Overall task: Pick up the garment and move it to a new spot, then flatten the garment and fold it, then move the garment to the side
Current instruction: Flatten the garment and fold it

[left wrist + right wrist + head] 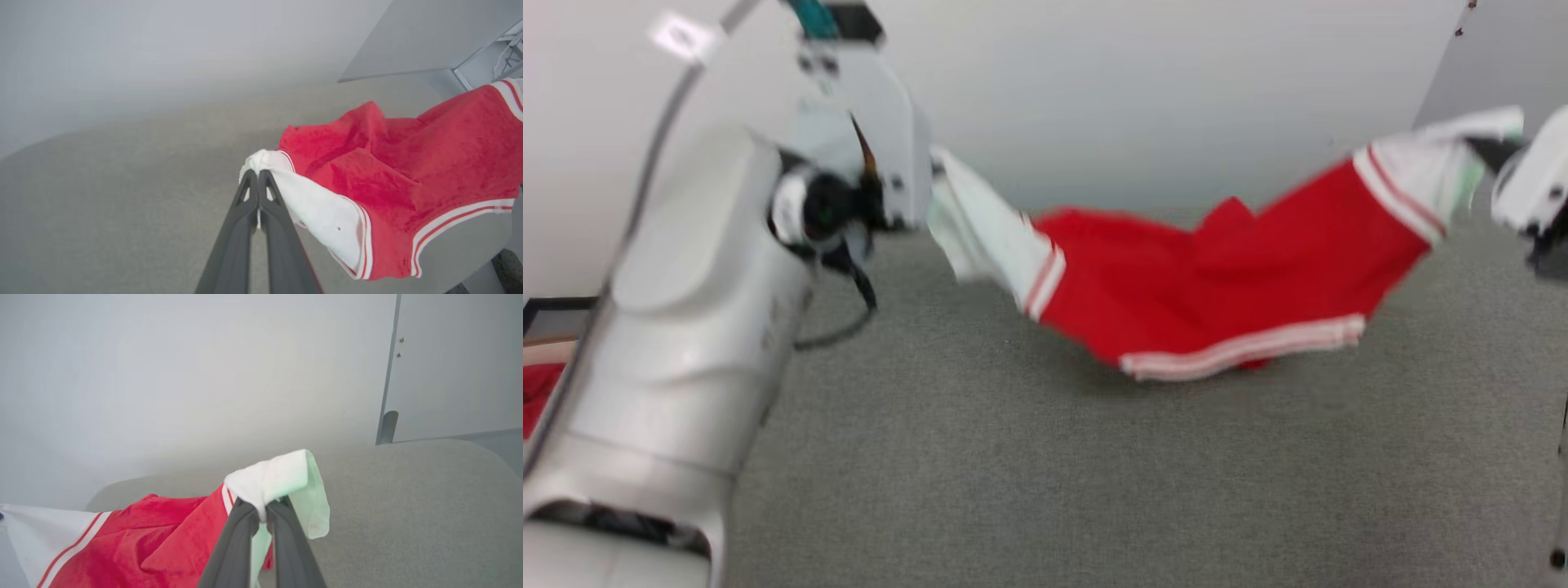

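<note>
Grey carpeted surface (1013, 474), pale wall (1135, 82), red cloth at left edge (538, 396)

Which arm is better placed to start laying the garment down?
Left, marginally: left gripper and right gripper each pinch a white end of the garment, spread in air; the left end looks lower in head view.

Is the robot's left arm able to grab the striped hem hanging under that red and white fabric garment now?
Probably not yet: the left gripper is shut on the white end of the red and white fabric garment and must let go first.
</note>
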### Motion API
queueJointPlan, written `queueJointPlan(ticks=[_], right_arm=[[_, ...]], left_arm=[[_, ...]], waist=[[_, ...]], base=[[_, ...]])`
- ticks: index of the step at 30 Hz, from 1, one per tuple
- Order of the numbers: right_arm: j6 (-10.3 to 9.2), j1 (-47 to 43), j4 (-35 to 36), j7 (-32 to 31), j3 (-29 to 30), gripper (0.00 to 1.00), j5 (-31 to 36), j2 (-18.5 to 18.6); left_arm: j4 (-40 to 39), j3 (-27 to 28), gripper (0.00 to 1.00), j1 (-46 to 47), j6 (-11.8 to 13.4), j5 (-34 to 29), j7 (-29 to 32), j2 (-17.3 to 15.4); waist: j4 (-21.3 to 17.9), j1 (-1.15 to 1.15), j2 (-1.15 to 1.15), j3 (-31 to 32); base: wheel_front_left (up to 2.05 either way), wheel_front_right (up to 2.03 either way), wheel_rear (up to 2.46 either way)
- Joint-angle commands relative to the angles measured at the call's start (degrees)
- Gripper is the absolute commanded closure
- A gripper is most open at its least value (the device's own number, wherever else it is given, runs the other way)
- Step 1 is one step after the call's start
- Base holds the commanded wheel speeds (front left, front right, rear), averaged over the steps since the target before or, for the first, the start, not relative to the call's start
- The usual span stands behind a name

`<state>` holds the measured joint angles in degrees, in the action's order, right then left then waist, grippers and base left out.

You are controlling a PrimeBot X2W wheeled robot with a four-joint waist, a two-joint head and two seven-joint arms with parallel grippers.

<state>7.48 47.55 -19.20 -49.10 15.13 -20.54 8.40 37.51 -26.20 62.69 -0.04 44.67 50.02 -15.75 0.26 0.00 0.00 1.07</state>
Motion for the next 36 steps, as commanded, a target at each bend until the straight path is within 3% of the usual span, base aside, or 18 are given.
queueJointPlan(ticks=[1, 16, 22, 28, 36], right_arm=[[0.02, 1.1, -0.2, 0.9, -0.5, 1.0, 0.3, 0.1], [0.02, 21.2, -12.6, 22.5, -12.2, 1.0, -1.1, 2.9], [0.02, 25.9, -18.3, 28.1, -15.6, 1.0, -1.9, 3.8], [0.02, 31.2, -21.0, 37.6, -19.8, 1.0, -0.6, 6.2], [0.02, 41.9, -25.9, 53.5, -22.2, 1.0, 4.6, 9.4]], left_arm=[[0.6, 0.3, 1.0, 1.0, 0.0, -0.5, -0.7, -0.2], [11.6, 3.0, 1.0, 19.7, -0.8, -6.0, -22.3, -0.5], [16.1, 3.5, 1.0, 24.0, -1.7, -6.5, -27.4, -0.1], [17.5, 4.2, 1.0, 29.7, -2.2, -7.6, -35.6, -0.5], [19.4, 5.4, 1.0, 41.4, -2.4, -8.7, -45.4, 0.0]], waist=[[-0.2, 0.0, 0.0, 0.2], [-1.4, 0.0, 0.0, -1.7], [-1.6, 0.0, 0.0, -3.3], [-1.8, 0.0, 0.0, -10.4], [-2.7, 0.0, 0.0, -25.3]], base=[[0.0, 0.0, 0.0], [0.0, 0.0, 0.0], [0.0, 0.0, 0.0], [0.0, 0.0, 0.0], [0.0, 0.0, 0.0]])
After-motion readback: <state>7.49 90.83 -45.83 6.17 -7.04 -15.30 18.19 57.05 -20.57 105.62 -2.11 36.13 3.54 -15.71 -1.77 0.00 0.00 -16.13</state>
